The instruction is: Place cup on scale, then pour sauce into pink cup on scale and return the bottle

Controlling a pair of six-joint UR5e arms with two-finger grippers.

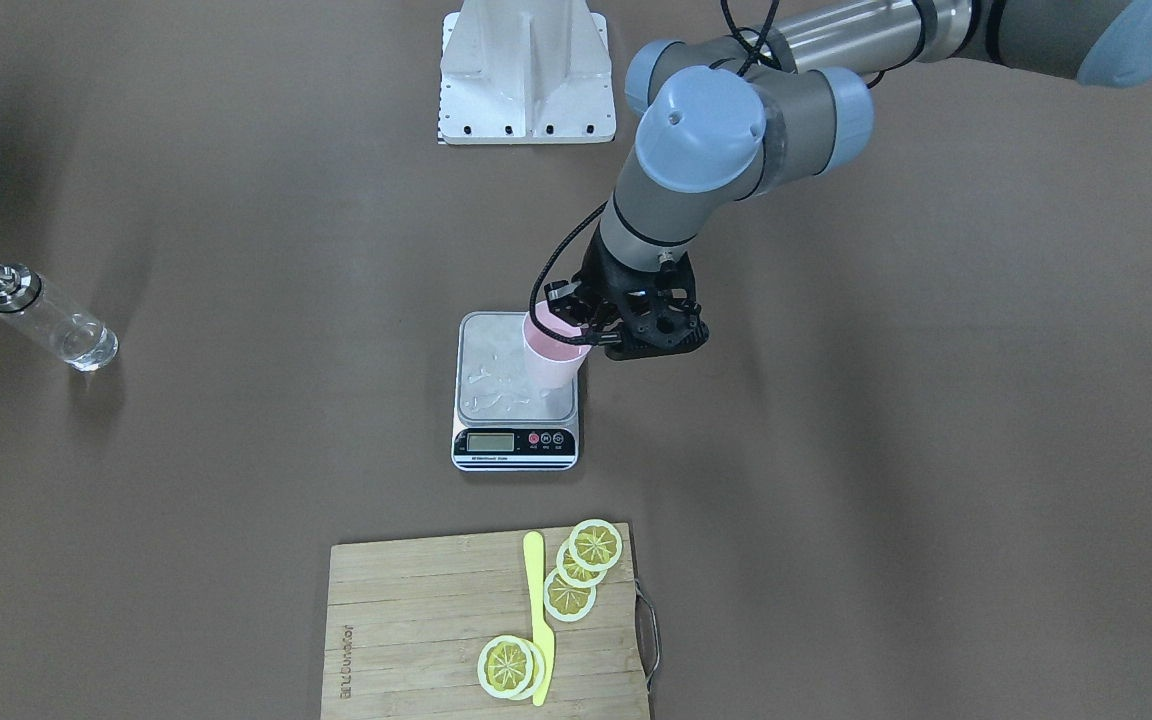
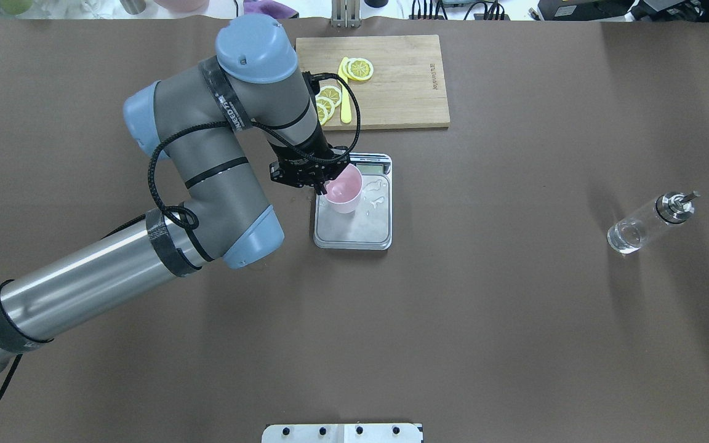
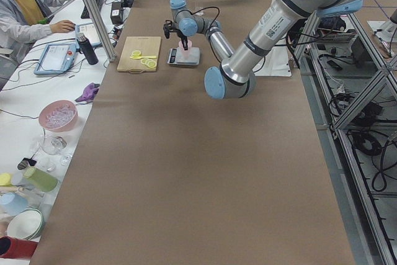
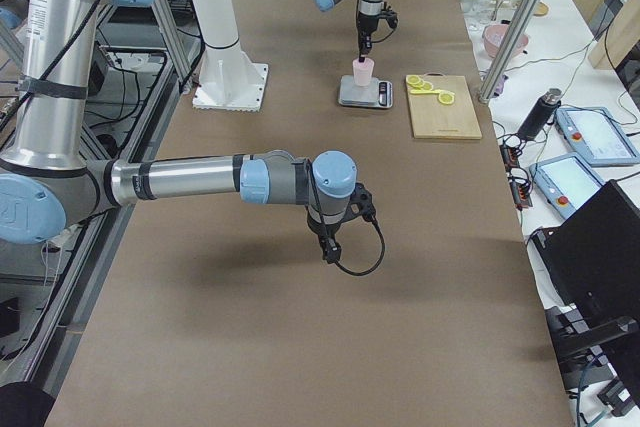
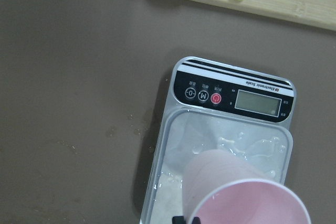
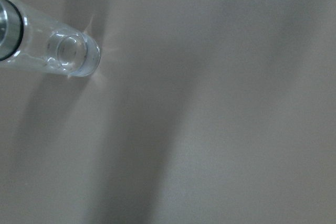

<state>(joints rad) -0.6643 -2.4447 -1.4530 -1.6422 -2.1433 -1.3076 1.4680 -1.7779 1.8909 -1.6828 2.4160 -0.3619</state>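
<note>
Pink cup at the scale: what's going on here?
The left tool grips the pink cup by its rim, on or just above the wet scale; I cannot tell whether it rests there. The bottle stands untouched far to the robot's right, and the right tool hangs over the table near it.

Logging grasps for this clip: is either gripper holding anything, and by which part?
The left gripper holds the cup by its rim. The bottle is ungripped.

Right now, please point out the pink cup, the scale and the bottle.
cup (image 2: 345, 191), overhead exterior view, inner wall.
scale (image 2: 354, 231), overhead exterior view, bare steel platform.
bottle (image 2: 634, 229), overhead exterior view, glass body.
</note>
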